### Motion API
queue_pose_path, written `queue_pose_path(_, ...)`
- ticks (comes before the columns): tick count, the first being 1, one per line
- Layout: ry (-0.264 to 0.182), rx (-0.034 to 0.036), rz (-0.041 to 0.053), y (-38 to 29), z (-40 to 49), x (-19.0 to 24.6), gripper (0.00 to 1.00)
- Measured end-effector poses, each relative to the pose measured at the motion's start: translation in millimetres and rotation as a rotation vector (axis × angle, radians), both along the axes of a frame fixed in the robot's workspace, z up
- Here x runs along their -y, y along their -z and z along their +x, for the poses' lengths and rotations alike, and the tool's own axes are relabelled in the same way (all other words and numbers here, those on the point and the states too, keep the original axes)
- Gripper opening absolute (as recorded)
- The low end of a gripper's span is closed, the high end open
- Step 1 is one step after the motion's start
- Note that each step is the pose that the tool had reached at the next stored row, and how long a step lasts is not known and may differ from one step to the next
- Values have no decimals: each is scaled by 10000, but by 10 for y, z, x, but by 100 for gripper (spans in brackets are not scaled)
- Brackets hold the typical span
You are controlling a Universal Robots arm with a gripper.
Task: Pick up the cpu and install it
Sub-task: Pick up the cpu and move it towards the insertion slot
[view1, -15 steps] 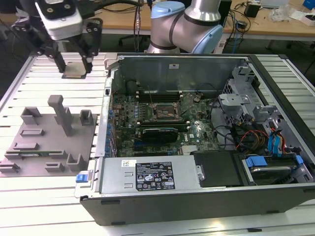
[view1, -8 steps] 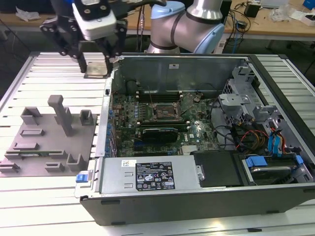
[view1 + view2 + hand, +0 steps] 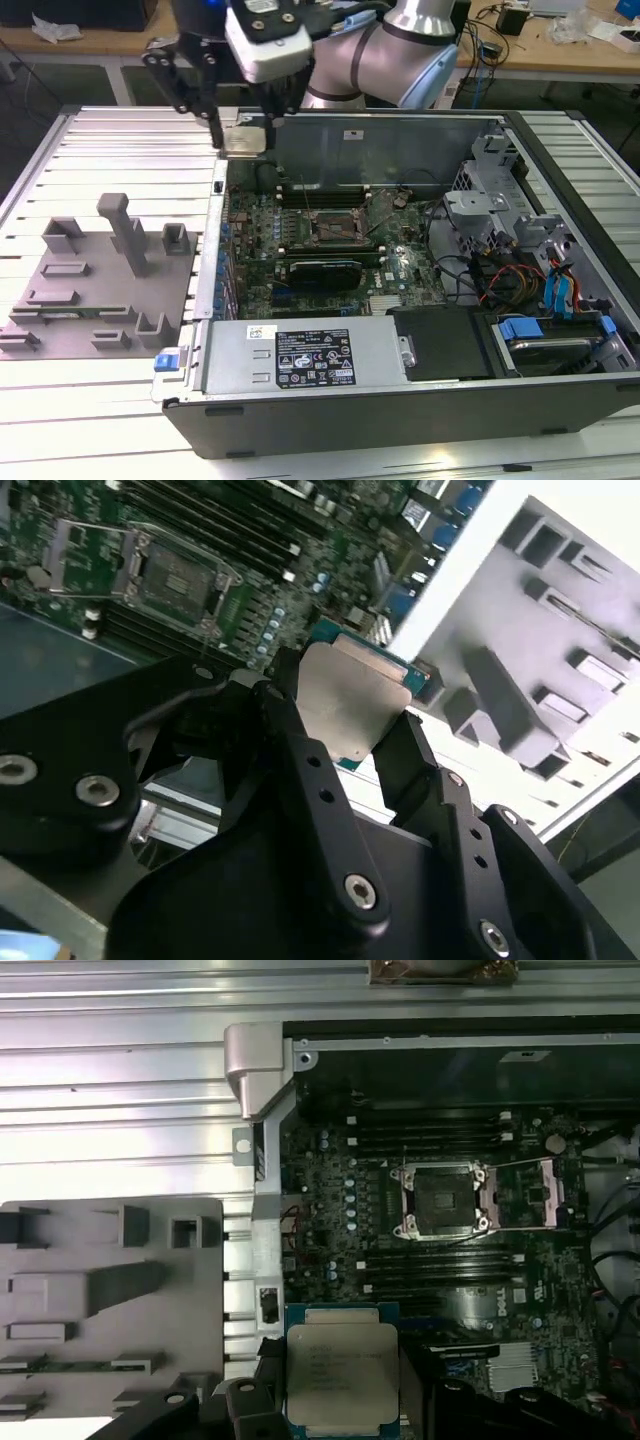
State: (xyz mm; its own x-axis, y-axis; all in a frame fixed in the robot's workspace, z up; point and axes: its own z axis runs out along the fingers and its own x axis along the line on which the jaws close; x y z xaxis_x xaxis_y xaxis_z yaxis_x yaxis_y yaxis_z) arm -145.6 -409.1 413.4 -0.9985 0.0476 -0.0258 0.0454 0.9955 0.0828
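My gripper (image 3: 245, 133) is shut on the cpu (image 3: 247, 140), a small flat square chip with a silvery top, held in the air over the back corner of the open computer case on the exterior view's left. In both wrist views the cpu (image 3: 350, 700) (image 3: 340, 1370) sits clamped between the two black fingers (image 3: 290, 730) (image 3: 262, 1405). The metal-framed motherboard socket (image 3: 335, 226) (image 3: 440, 1200) (image 3: 175, 575) lies inside the case with its retaining frame (image 3: 530, 1195) flipped open beside it. The socket is some way off from the chip.
A grey fixture plate (image 3: 90, 290) (image 3: 100, 1300) with upright posts lies on the ribbed metal table (image 3: 90, 150) beside the case. Inside the case are a power supply (image 3: 310, 355), drive bays with blue tabs (image 3: 555, 290) and cables. The case's rear wall (image 3: 380, 140) stands near the gripper.
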Motion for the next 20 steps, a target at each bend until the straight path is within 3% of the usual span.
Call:
queue_pose_path(8,-3,-1,0,0,522,0,54)
queue_pose_path(10,0,-1,0,0,606,0,54)
queue_pose_path(16,0,0,1,2,639,0,54)
queue_pose_path(20,-1,-1,-1,49,691,-12,54)
